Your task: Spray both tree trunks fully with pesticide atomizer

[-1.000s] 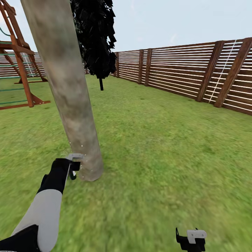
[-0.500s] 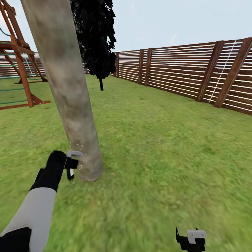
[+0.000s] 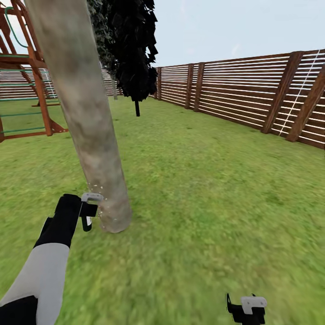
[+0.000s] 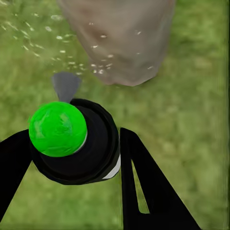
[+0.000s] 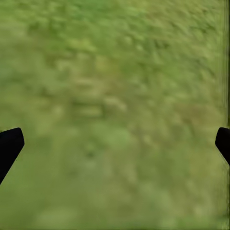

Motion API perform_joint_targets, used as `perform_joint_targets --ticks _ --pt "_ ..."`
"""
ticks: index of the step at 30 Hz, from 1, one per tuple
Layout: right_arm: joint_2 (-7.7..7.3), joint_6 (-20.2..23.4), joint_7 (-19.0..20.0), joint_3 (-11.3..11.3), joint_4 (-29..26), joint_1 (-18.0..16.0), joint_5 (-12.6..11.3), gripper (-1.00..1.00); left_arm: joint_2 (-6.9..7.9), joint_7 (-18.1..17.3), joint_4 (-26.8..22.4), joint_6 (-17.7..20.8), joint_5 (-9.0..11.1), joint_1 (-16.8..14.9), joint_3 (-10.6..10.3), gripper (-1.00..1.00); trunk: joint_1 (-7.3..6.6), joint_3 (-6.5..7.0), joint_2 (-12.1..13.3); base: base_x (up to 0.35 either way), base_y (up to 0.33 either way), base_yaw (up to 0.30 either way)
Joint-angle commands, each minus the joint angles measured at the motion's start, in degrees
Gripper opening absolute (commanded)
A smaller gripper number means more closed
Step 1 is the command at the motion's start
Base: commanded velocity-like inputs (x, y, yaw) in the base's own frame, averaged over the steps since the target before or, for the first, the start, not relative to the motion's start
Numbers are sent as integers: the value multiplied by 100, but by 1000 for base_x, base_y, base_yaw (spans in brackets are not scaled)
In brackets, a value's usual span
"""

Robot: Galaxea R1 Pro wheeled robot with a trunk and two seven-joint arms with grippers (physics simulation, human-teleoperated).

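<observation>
Now left fingers (image 4: 143,182) grip the atomizer (image 4: 72,141) by the trunk (image 3: 85,113); right fingers (image 5: 10,143) spread.

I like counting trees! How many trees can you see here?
3: a thick bare trunk close by the left gripper, a dark tree near the fence, and one partly hidden between them. More may be hidden.

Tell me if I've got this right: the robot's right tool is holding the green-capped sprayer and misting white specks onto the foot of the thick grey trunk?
Not quite: it is the left tool that holds the green-capped sprayer, as the left wrist view shows. The right tool is open over bare grass. The rest stands: white specks drift onto the foot of the thick grey trunk.
</observation>
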Motion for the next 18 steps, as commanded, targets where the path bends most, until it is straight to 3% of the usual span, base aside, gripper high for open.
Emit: perform_joint_targets --ticks 1,7,9,10,18 --pt "0 0 2 0 0 0 0 100 2 4 4 0 2 7 1 -100 0 0 0 0 -272 1" --pt "3 0 4 2 0 0 0 100 15 27 70 -6 -1 94 16 -100 0 0 0 0 -273 0" --pt "8 0 4 2 0 0 0 100 12 33 105 -56 5 238 489 -100 0 0 0 0 -273 119" --pt "8 0 4 2 0 0 0 100 12 33 128 -72 7 280 568 -100 0 0 0 0 -273 233" --pt "8 0 4 2 0 0 0 100 -5 35 184 -96 -49 426 599 -100 0 0 0 54 -273 258"
